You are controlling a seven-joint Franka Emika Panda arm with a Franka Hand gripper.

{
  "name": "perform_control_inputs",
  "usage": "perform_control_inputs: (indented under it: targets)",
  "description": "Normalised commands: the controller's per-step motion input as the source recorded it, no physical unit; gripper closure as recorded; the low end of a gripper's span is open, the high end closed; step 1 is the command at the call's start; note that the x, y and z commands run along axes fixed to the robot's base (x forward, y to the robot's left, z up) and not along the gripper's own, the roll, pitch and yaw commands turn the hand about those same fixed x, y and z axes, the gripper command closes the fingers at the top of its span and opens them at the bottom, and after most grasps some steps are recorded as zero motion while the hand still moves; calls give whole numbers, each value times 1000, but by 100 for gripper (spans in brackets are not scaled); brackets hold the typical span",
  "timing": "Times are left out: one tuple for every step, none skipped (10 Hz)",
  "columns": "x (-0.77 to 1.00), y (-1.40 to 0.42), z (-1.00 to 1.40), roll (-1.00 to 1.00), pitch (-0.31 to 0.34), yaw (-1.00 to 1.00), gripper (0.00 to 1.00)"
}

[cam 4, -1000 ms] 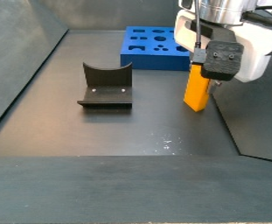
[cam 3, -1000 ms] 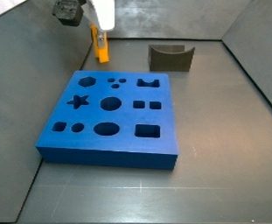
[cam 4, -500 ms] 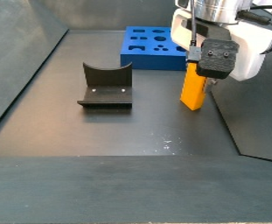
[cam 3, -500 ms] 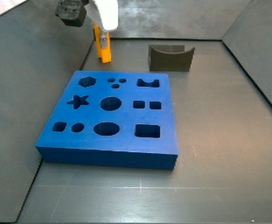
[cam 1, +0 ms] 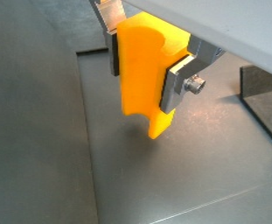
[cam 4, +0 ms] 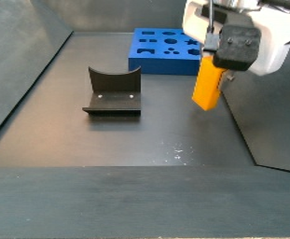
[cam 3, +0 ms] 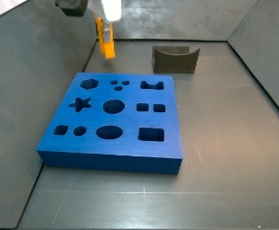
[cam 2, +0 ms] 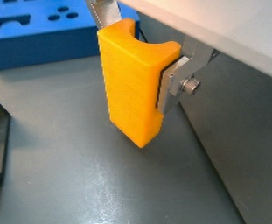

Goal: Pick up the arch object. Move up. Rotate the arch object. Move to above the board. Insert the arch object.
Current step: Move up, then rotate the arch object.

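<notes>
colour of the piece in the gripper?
Bright orange-yellow: the arch object, held in the gripper, clearest in a wrist view.

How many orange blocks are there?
1. The arch object hangs clamped in the gripper, lifted off the floor beside the board. The other loose piece, the dark block, is grey. None seem hidden.

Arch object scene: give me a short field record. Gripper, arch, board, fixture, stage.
gripper: shut on the arch object, beside the board near a wall
arch object: orange-yellow, upright, lifted off the floor in a side view
board: blue, flat on the floor, holes empty
arch hole: on the board's far row, unfilled
fixture: dark, on the floor, apart from the board
stage: picked up; not yet above the board
</notes>
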Motion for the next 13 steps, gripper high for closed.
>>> perform_control_inputs:
  targets:
    - [-30, 9, 478, 56, 66, -21, 100]
    - [-29, 12, 392, 72, 74, -21, 100]
    - [-29, 12, 279, 89, 77, -15, 100]
    - [-28, 13, 196, 102, 78, -11, 100]
    - [211, -330, 1000, 0, 0, 0, 100]
    - [221, -341, 1000, 6, -5, 16, 100]
    - [190, -299, 1000, 7, 33, 25, 100]
    - [158, -235, 1000, 16, 73, 18, 100]
    - [141, -215, 1000, 26, 91, 17, 100]
    - [117, -175, 1000, 42, 100, 15, 100]
    - [105, -157, 1000, 51, 100, 14, 100]
    - [83, -128, 1000, 69, 97, 16, 100]
    - [70, -105, 1000, 82, 98, 16, 100]
